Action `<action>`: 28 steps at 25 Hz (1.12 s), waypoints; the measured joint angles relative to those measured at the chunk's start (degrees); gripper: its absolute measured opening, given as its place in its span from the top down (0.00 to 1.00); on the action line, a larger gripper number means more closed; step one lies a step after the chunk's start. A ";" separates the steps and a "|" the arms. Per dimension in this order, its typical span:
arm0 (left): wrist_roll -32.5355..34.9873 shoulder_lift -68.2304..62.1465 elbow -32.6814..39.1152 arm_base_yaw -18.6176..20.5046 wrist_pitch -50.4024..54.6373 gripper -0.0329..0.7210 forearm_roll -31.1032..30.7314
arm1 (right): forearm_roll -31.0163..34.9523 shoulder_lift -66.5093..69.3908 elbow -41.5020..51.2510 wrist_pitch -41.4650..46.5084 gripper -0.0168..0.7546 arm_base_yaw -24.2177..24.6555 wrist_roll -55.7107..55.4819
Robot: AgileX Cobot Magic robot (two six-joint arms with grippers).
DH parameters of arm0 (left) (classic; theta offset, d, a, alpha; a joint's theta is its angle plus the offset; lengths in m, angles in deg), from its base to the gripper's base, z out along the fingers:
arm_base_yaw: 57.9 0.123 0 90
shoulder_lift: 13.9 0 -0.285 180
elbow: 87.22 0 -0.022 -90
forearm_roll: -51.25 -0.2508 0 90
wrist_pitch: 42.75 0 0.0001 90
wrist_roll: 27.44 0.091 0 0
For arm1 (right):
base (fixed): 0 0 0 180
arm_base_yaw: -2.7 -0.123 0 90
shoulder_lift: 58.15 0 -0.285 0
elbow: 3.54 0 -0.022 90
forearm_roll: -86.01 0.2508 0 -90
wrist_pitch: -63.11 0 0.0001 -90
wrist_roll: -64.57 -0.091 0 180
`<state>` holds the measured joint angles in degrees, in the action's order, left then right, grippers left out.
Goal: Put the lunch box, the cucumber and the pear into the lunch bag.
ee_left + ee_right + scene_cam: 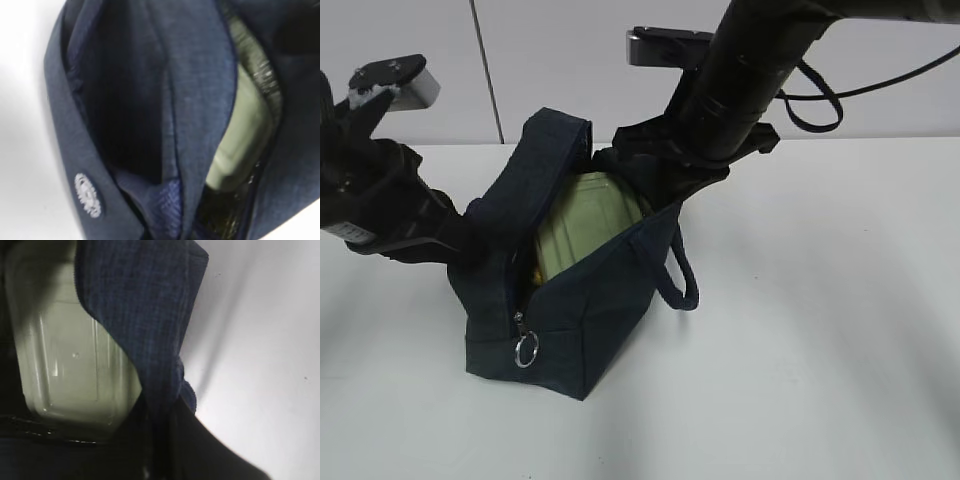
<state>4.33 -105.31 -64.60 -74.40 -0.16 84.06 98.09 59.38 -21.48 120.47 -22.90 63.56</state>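
Nearest the camera was the silver ring pull (526,349) hanging off the zipper on the front corner of the lunch bag (590,320), which sat on the white tabletop (820,350) with its mouth pulled open. Inside, the lunch box (585,225) was standing tilted on its side, sage lid facing out, with its upper end toward 12 o'clock, still inside the bag below the rim. Down at about 7 o'clock from the box there was a little sliver of yellow (533,272) that I'd guess was the pear, but it was too small to be sure. Couldn't spot the cucumber anywhere. The left arm came in from 9 o'clock and seemed to be tugging that side of the bag outward, but its gripper was hidden in the fabric, so whether it was closed on the cloth I honestly couldn't tell. The right arm was at 1 o'clock: its gripper was closed on the bag's rim beside the box. My worry: the box wasn't seated flat, so if either arm let the fabric go or pulled away roughly, the bag could slump or tip and the box could snag on the rim or slide back out.
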 joint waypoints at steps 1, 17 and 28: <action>0.01 -0.50 0.00 -0.06 -0.48 0.96 0.35 | -0.45 -0.33 -0.01 0.00 0.96 0.00 -0.26; -0.22 -6.59 -7.94 -0.66 1.52 0.96 1.70 | 2.71 -12.64 18.19 -8.92 0.96 6.19 1.00; -0.27 -6.97 -8.23 -4.72 1.01 0.54 1.16 | 14.25 -13.72 18.75 -13.08 0.43 6.32 15.32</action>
<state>4.06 -112.29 -72.83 -79.12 0.85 85.22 112.34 45.67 -2.73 107.39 -16.58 78.88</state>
